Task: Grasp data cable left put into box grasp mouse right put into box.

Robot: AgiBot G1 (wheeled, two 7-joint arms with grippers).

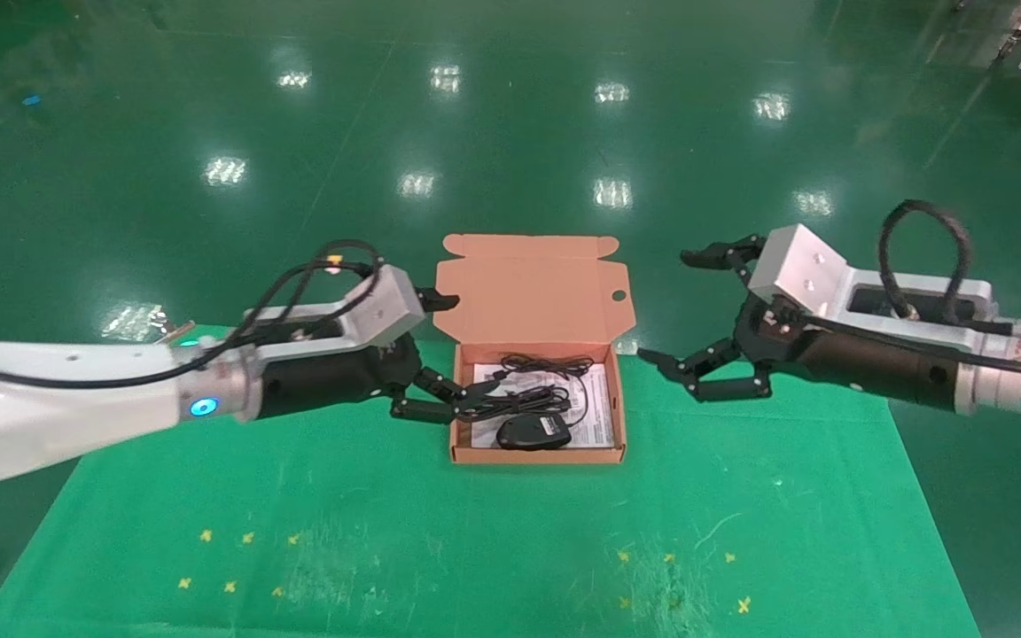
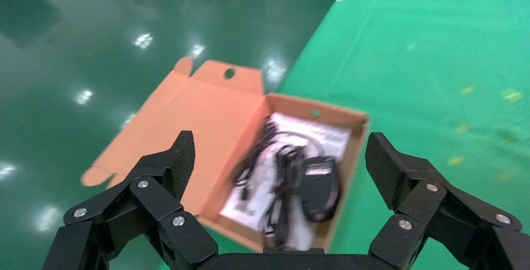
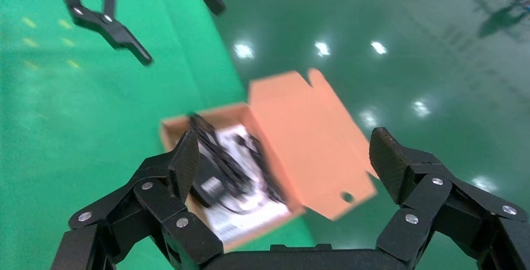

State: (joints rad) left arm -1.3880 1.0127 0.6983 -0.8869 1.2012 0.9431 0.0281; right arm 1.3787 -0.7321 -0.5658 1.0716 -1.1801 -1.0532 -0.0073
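The orange-brown box [image 1: 537, 455] stands open at the table's far middle, its lid [image 1: 533, 288] folded back. Inside, on a white leaflet [image 1: 599, 416], lie the black mouse [image 1: 533, 431] near the front wall and the black data cable bundle [image 1: 515, 403] across the middle. My left gripper [image 1: 450, 350] is open and empty at the box's left wall. My right gripper [image 1: 673, 307] is open and empty, right of the box and raised. The left wrist view shows the mouse [image 2: 320, 185] and cable [image 2: 278, 182] between my open left gripper's [image 2: 279, 154] fingers. The right wrist view shows the box [image 3: 172, 129] beyond my right gripper [image 3: 281, 154].
A green cloth [image 1: 475, 549] covers the table, with small yellow marks [image 1: 227, 585] near the front left and front right [image 1: 674, 558]. Shiny green floor lies beyond the table's far edge. My left gripper also shows far off in the right wrist view [image 3: 144, 7].
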